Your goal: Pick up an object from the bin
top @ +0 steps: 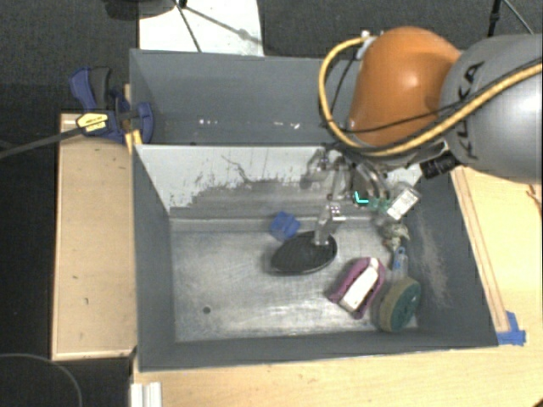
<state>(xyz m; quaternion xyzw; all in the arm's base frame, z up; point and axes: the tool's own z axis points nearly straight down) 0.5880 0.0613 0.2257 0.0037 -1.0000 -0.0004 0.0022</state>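
Top-down view of a grey metal bin point(212, 303) w/ a silver KUKA arm point(501, 108) reaching in from view-right. Landmark: a flat black oval disc point(297, 259) lying approx. mid-floor of the bin. The gripper point(324, 241) points straight down, its tip at the disc's upper-right edge. It's either touching the disc or just above it; can't tell which. Can't tell either if the tool is set wide or narrow. Just up-left of the disc, close but apart, sits a small blue block-like piece point(283, 225). To the right of the disc and a bit lower lies a purple-and-white boxy item point(357, 284), tilted; its kind is unclear. Further right of the disc, touching that purple item, is a round green-and-brown pad point(397, 304) that seems to stand on edge. Above and right of the disc, the wrist carries a rounded orange cover point(399, 75) w/ yellow-and-black cables point(327, 100) looped round it. Left of the disc the floor is scuffed, scratched metal.
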